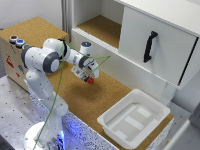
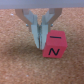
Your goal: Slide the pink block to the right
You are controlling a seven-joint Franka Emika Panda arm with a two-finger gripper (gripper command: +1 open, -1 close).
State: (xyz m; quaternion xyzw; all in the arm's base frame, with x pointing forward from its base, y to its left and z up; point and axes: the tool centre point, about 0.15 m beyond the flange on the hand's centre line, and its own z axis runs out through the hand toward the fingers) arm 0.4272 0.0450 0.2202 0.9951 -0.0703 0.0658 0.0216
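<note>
In the exterior view the gripper (image 1: 88,76) hangs low over the cork desk (image 1: 112,95), with the pink block (image 1: 91,80) touching its tip, left of the white tray (image 1: 134,118). In the wrist view the gripper (image 2: 39,44) has its fingers (image 2: 42,36) pressed together, empty, and the pink block (image 2: 54,44) sits against them on the desk (image 2: 20,65)

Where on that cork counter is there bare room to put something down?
The widest bare cork lies between the pink block and the white bin. The strip along the cabinet is also bare. It is crowded around the arm, where the fingers sit right beside the block.
</note>
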